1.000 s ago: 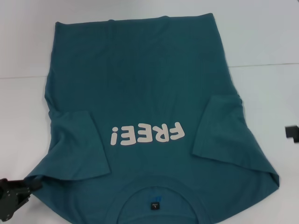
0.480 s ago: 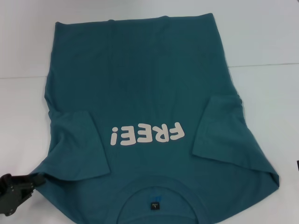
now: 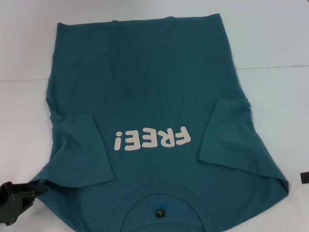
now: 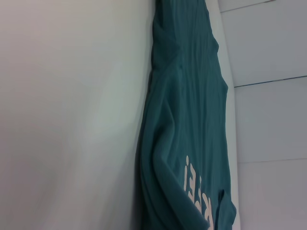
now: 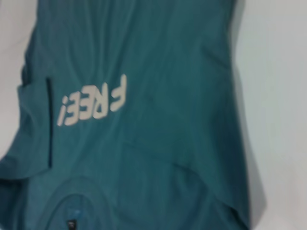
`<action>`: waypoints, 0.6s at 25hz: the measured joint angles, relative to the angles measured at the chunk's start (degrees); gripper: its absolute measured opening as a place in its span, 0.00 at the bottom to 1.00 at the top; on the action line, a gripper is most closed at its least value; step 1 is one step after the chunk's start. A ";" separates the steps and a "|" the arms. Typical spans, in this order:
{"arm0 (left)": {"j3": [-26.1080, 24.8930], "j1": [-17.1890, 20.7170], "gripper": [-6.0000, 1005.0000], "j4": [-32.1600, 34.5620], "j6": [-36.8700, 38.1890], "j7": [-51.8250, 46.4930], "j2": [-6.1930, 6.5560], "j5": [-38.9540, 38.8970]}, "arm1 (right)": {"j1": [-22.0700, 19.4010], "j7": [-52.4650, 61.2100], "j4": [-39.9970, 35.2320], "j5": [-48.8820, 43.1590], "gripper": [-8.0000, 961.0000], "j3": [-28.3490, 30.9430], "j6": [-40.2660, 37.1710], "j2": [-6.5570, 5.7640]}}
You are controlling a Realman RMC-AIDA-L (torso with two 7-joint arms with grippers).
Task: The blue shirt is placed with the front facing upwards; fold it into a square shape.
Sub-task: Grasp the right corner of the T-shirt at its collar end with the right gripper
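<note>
The blue shirt (image 3: pixel 145 87) lies front up on the white table (image 3: pixel 270 48), collar nearest me and hem at the far side. White "FREE!" lettering (image 3: pixel 150 139) crosses the chest, and a black neck label (image 3: pixel 160 212) shows inside the collar. Both short sleeves (image 3: pixel 79 150) (image 3: pixel 229 135) are turned in over the body. My left gripper (image 3: pixel 34 188) sits low at the near left, touching the shirt's shoulder corner. Only a black sliver of my right gripper (image 3: pixel 304 177) shows at the right edge, apart from the cloth. The wrist views show the shirt (image 4: pixel 187 120) (image 5: pixel 153 62) from each side.
A thin seam (image 3: pixel 275 66) runs across the white tabletop behind the shirt's middle. Bare table surface lies on both sides of the shirt and beyond its hem.
My right gripper has dropped back toward the near right edge, closer to the sleeve. My left gripper has stayed at the shirt's shoulder corner. The shirt has stayed put.
</note>
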 joint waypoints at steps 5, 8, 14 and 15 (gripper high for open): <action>-0.05 -0.06 0.03 -0.17 0.00 0.33 -0.02 -0.03 | 0.36 0.10 0.04 -1.98 0.73 -0.19 2.15 1.28; -0.06 -0.21 0.03 -0.17 0.00 0.35 -0.02 -0.05 | 0.76 0.62 0.06 -2.17 0.73 -0.17 2.97 1.94; -0.07 -0.20 0.03 -0.17 -0.09 0.41 -0.02 -0.08 | 0.96 1.76 0.08 -2.33 0.73 -0.26 5.27 2.84; -0.07 -0.09 0.03 -0.18 -0.45 0.44 -0.02 -0.09 | 0.97 1.79 0.08 -2.40 0.73 -0.28 5.63 2.98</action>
